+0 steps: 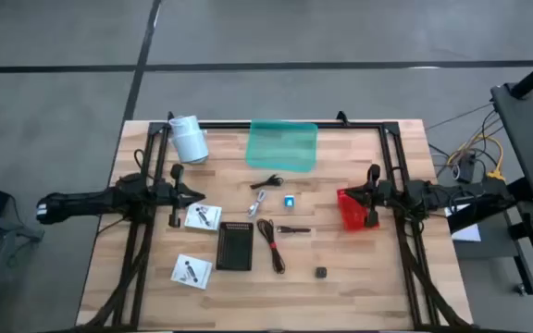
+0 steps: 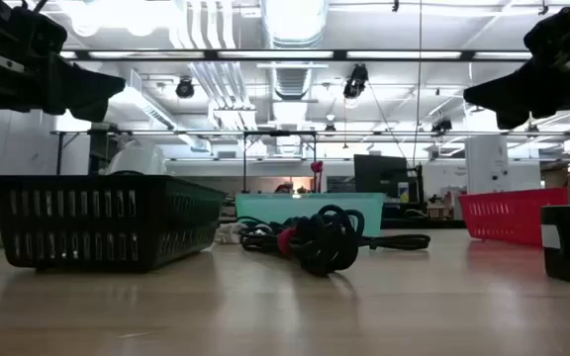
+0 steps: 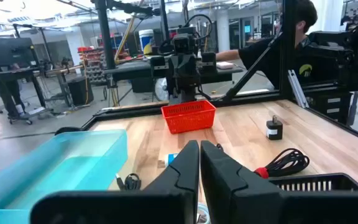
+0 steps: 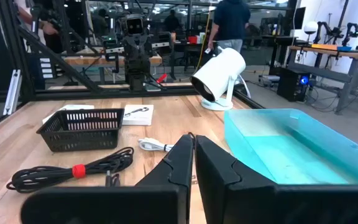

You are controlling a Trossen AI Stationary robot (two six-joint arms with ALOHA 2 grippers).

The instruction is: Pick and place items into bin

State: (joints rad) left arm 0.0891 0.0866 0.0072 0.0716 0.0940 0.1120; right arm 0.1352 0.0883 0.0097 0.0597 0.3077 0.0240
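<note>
The loose items lie mid-table: a red-black cable (image 1: 272,242), a small black cable (image 1: 266,181), a short white cable (image 1: 259,201), a tiny blue piece (image 1: 289,201), a black cube (image 1: 321,272) and two white cards (image 1: 203,217) (image 1: 191,270). The teal bin (image 1: 282,145) stands at the far edge. My left gripper (image 1: 194,194) hovers shut above the table's left part, beside a card. My right gripper (image 1: 345,196) hovers shut over the right part, above a red basket (image 1: 353,209). Both point toward the middle and touch nothing.
A black mesh basket (image 1: 235,246) stands near the cables. A white lamp stands at the far left, next to the bin. A black frame runs along the table's edges. A person (image 3: 294,31) is beyond the table's right side.
</note>
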